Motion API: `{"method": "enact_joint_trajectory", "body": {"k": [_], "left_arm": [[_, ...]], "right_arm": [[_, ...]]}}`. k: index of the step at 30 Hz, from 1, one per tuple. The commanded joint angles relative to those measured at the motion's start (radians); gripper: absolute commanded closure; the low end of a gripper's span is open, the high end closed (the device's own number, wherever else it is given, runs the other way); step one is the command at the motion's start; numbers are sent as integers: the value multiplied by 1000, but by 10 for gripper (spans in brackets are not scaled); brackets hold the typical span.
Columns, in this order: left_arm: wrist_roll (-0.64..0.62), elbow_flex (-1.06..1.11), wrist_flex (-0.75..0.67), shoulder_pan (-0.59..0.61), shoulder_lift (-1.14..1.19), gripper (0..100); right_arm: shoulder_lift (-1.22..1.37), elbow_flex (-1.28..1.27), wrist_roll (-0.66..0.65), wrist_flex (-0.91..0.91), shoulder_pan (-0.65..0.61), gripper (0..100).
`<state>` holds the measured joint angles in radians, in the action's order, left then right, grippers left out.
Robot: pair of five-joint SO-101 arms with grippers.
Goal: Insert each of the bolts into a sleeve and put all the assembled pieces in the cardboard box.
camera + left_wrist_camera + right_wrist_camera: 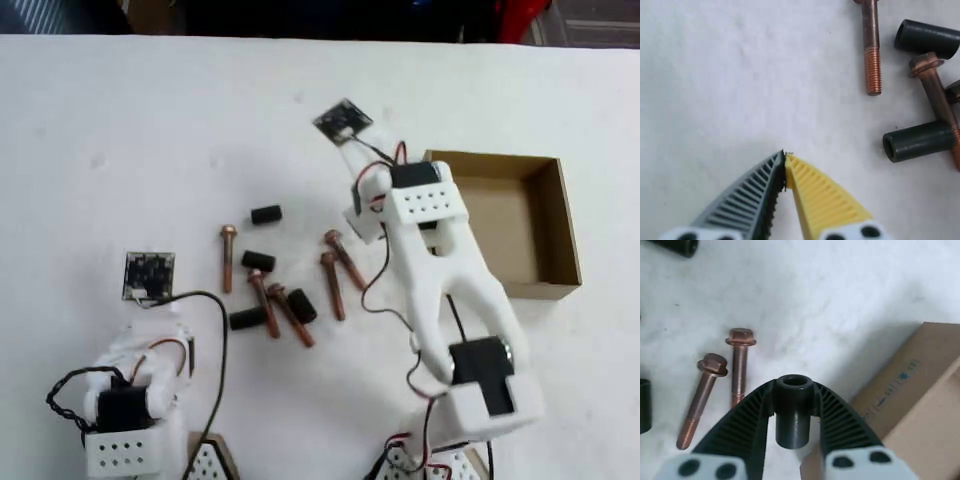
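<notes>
**Right gripper holds a sleeve by the box**

The table (120, 120) is white, and the room past its far edge is dark. The right gripper (793, 386) is closed partway around a black sleeve (792, 415). The sleeve sits between the two black fingers, with its open end at the fingertips. The cardboard box (920, 390) is just beside this gripper on one side. Two copper bolts (739, 365) lie flat on the table, near it on the other side. The left gripper (784, 156) has its grey and yellow fingers pressed together and holds nothing. Ahead of it, off to the yellow finger's side, lie three bolts (871, 50) and two more sleeves (917, 141), apart from it.
</notes>
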<state>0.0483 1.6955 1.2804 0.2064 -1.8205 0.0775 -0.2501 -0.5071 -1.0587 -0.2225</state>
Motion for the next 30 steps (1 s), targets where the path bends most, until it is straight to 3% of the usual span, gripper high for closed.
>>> {"method": "enact_joint_trajectory", "body": {"k": [1, 16, 21, 30], "left_arm": [[-2, -2, 2, 12, -7, 976], [-2, -2, 2, 12, -7, 976], [-2, -2, 2, 12, -7, 976], [-2, -2, 2, 12, -7, 976]], "right_arm": [[48, 5, 5, 65, 38, 982], [226, 5, 3, 130, 30, 979], [225, 5, 3, 120, 30, 869], [232, 103, 2, -41, 30, 840]]}}
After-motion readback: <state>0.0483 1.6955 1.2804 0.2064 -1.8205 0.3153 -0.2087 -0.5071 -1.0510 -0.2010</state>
